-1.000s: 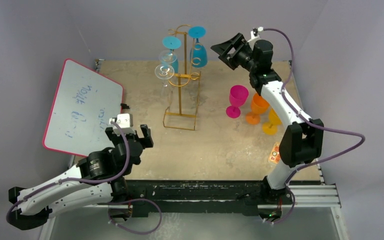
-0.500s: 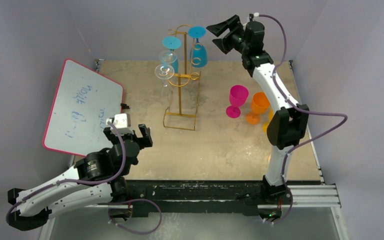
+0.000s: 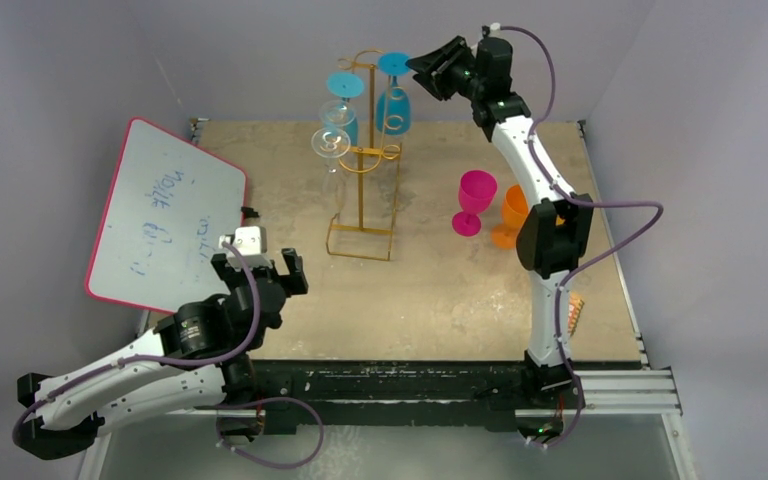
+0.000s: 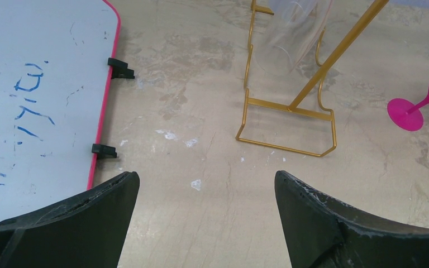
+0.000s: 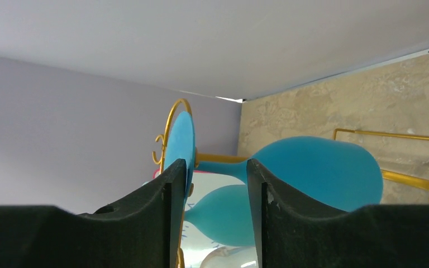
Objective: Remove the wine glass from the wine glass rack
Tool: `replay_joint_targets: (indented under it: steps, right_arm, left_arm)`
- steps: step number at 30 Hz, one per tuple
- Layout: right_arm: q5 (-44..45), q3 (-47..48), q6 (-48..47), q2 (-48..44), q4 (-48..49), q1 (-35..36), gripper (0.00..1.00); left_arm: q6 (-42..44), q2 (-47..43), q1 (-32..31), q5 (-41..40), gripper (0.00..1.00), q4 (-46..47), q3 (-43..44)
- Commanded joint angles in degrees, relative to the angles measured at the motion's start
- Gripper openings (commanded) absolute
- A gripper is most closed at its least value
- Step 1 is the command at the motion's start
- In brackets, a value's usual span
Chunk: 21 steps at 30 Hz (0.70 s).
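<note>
- The rack stands upright at the far middle of the table. Its glasses hang upside down, each with its foot caught in a top loop and its bowl below.
- The blue glass hangs on the rack's right side. It is the one closest to the right arm, so it is judged to be the one to remove.
- The right gripper sits high, level with the foot of the blue glass and just to its right, pointing sideways at it. This height suits a grip on the stem, the thin part between foot and bowl.
- In the right wrist view, the jaws stand at a narrow gap and hold nothing. The stem crosses just beyond the fingertips, with the foot disc edge-on at one finger and the bowl past the other. Whether anything touches cannot be told.
- The left gripper is spread wide and empty. It is well above the near-left table, facing the rack base and well apart from it.
- Judged next move: advance until the stem enters the gap, close, then slide the foot out of its loop.
</note>
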Motion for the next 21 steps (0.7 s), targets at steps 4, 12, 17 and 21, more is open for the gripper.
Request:
replay_joint_targets:
  steps: [4, 12, 17, 21]
  right_arm:
    - [0.43, 2.34, -4.37, -2.82, -1.34, 0.80, 0.45]
    - [1.83, 4.46, -5.55, -2.98, -3.85, 1.05, 0.38]
    - [4.64, 4.58, -7.60, -3.45, -4.96, 1.93, 0.36]
    - [4.10, 6.77, -7.92, -2.30, -6.42, 2.13, 0.36]
  left_arm:
    - [1.16, -0.42, 0.09, -1.01, 0.92, 1.15, 1.91]
    - [1.13, -0.05, 0.09, -0.84, 0.92, 1.27, 1.77]
    - [0.77, 0.32, 0.09, -0.82, 0.92, 1.20, 1.82]
    - [0.77, 0.74, 0.13, -0.97, 0.92, 1.35, 1.81]
